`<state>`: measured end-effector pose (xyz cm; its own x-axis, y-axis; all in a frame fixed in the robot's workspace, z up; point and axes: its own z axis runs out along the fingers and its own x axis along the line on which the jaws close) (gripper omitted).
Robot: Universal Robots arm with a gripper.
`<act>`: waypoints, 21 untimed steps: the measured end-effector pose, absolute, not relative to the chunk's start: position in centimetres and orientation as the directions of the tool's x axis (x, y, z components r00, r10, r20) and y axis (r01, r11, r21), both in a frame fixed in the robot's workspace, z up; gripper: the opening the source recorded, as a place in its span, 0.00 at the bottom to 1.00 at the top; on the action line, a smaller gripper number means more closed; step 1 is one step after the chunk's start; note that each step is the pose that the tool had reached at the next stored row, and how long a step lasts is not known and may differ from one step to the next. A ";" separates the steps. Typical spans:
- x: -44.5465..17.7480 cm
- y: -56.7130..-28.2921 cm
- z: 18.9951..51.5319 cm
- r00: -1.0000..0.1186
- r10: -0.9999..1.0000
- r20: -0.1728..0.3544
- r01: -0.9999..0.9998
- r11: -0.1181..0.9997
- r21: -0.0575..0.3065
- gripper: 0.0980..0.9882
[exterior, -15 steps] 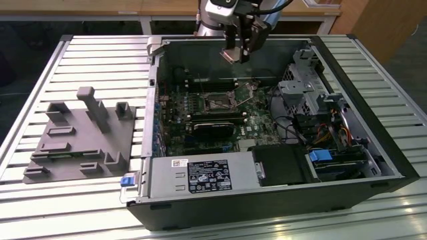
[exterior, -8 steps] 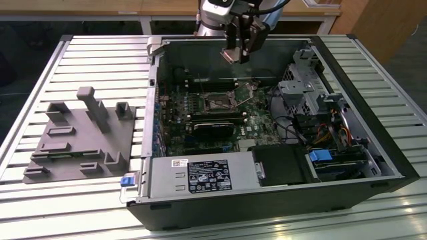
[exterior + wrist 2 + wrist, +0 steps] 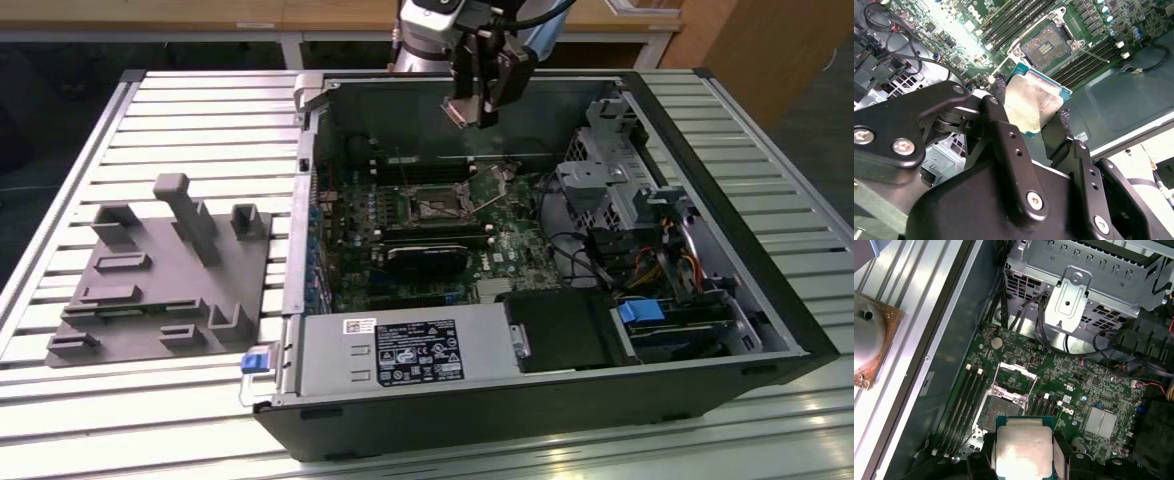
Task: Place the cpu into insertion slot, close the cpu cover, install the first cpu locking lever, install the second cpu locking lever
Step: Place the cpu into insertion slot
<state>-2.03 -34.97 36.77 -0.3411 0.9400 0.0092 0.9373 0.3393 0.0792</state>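
Note:
My gripper (image 3: 475,108) hangs above the back part of the open computer case (image 3: 721,250), shut on the cpu (image 3: 463,112). In both wrist views the cpu (image 3: 1034,102) (image 3: 1024,450) is a flat square chip with a silvery top and a green rim, clamped by two opposite edges between the black fingers (image 3: 1063,121). The insertion slot (image 3: 999,412) (image 3: 1049,46) lies uncovered on the green motherboard, well below the chip. In the exterior view the insertion slot (image 3: 438,207) is nearer the camera than the gripper. The cpu cover (image 3: 1015,376) stands flipped up at the socket's right edge.
Long black memory slots (image 3: 966,400) flank the socket. A black heatsink block (image 3: 427,255) sits in front of it. A metal drive cage (image 3: 614,180) with cables fills the case's right side, and the power supply (image 3: 400,350) the front. A grey fixture plate (image 3: 160,270) lies on the slatted table.

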 end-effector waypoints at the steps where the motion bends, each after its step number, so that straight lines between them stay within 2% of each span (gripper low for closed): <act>1: -2.0 -35.0 36.7 -0.341 0.940 0.009 0.938 0.339 0.079 0.49; 11: -2.0 -35.0 36.3 -0.333 0.943 0.015 0.941 0.332 0.060 0.49; 21: -2.1 -35.0 35.1 -0.288 0.958 0.010 0.956 0.287 0.061 0.49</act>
<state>-2.08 -34.96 35.11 -0.2881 0.9575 0.0103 0.9560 0.2870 0.0610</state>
